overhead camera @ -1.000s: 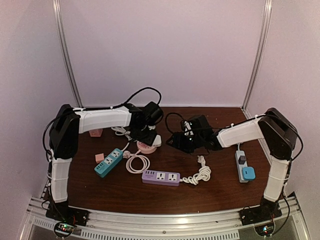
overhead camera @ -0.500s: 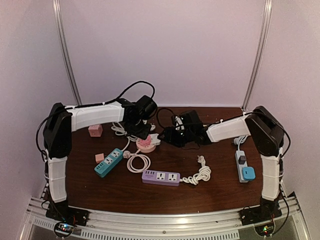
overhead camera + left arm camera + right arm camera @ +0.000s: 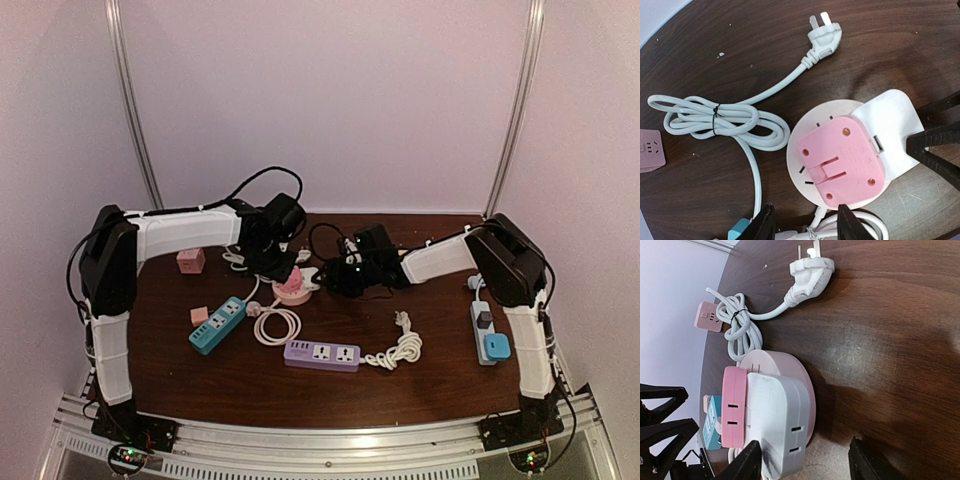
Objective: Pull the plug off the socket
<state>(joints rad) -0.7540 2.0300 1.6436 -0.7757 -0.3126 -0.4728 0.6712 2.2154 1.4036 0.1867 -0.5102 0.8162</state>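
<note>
A round pink-and-white socket (image 3: pixel 291 292) lies on the dark table, with a blocky plug adapter, pink (image 3: pixel 842 160) on one side and white (image 3: pixel 890 127) on the other, plugged into its top. My left gripper (image 3: pixel 281 268) hangs just behind and above it, open, its fingertips (image 3: pixel 762 226) at the socket's near rim in the left wrist view. My right gripper (image 3: pixel 326 277) is open just right of the socket. In the right wrist view, one of its fingers (image 3: pixel 747 464) is close to the white side of the adapter (image 3: pixel 777 415); I cannot tell whether they touch.
A loose white plug (image 3: pixel 823 34) with bundled cable (image 3: pixel 715 120) lies behind the socket. A pink cube socket (image 3: pixel 190 261), a teal strip (image 3: pixel 217 324), a purple strip (image 3: pixel 322 354) with coiled cable (image 3: pixel 398 348), and a white strip (image 3: pixel 485 330) with a blue plug are around.
My right gripper has moved left, up to the round socket. My left gripper has shifted slightly back and left above the socket. The socket has stayed put.
</note>
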